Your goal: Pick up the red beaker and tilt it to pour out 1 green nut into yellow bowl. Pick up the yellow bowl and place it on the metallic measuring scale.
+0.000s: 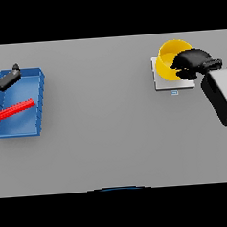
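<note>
The yellow bowl [169,58] stands on the pale square measuring scale [167,84] at the table's far right. My right hand [194,61] is at the bowl's right rim, fingers and thumb curled round the wall. The bowl's right side is hidden behind the hand, and I see no green nut inside it. The red beaker [14,109] lies on its side as a long red shape inside a blue tray [25,126] at the far left. Over the tray's back left corner hangs my left hand [5,80], fingers straight and holding nothing.
The scale has a small display tab [175,92] on its near edge. My right forearm [220,96] slants in from the right edge. Between the tray and the scale lies bare grey table [106,116].
</note>
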Robot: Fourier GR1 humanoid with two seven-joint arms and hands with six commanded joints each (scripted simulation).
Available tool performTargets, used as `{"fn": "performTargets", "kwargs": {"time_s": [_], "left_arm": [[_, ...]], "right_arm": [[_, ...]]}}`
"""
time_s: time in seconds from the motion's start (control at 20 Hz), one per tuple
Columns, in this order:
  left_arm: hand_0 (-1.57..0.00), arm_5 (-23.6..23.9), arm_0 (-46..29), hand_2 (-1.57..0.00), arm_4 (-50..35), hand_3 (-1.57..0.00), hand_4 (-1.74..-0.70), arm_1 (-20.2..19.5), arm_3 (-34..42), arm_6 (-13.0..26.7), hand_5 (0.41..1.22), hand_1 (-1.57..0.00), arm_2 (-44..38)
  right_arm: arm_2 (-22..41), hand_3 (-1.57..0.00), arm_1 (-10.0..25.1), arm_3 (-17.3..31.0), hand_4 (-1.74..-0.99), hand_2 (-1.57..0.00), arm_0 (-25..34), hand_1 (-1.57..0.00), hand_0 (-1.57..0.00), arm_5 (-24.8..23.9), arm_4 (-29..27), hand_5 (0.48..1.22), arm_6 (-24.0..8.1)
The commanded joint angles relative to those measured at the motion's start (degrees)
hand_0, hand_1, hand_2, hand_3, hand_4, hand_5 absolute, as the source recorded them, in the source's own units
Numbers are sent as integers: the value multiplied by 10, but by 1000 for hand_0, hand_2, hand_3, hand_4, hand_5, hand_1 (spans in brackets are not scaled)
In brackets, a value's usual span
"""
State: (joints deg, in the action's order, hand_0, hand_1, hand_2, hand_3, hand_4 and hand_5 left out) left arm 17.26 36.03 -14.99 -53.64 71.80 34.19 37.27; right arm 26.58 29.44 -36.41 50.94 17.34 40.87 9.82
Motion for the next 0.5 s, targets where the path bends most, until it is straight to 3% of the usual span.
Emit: {"fn": "performTargets", "kwargs": {"time_s": [0.0, 0.05, 0.1, 0.15, 0.25, 0.35, 0.45], "left_arm": [[1, 2, 0, 1, -1, 1, -811, -4, 6, -4, 740, 1, -3], [1, 3, -3, 1, 1, 1, -813, -2, 8, -2, 745, 1, 1], [1, 1, 4, 1, 3, 1, -812, 1, 8, 2, 745, 1, 3], [1, 1, 3, 1, 2, 1, -812, 1, 2, 2, 744, 1, 1], [1, -3, 5, 1, 0, 1, -812, 8, -8, 1, 745, 1, 2], [1, -5, 5, 1, 5, 1, -805, 8, -15, -5, 740, 1, 4], [1, -8, 7, 1, 3, 1, -809, 13, -22, -9, 739, 1, 3]], "right_arm": [[-1, -1165, 1, 8, -1728, -1569, 2, -1411, -1536, 5, -3, 1221, 3], [-4, -1022, 0, 10, -1659, -1496, 0, -1443, -1543, 8, -8, 1221, 3], [-7, -907, 2, 11, -1596, -1348, 1, -1350, -1525, 13, -12, 1134, -3], [-9, -824, 3, 11, -1548, -1132, 5, -1083, -1219, 18, -14, 1053, -8], [-7, -711, -4, 19, -1470, -810, 4, -692, -780, 19, -14, 928, -3], [-5, -635, -6, 31, -1425, -597, 11, -443, -499, 25, -11, 851, 1], [-5, -572, -5, 32, -1397, -449, 15, -283, -319, 29, -12, 799, 10]]}}
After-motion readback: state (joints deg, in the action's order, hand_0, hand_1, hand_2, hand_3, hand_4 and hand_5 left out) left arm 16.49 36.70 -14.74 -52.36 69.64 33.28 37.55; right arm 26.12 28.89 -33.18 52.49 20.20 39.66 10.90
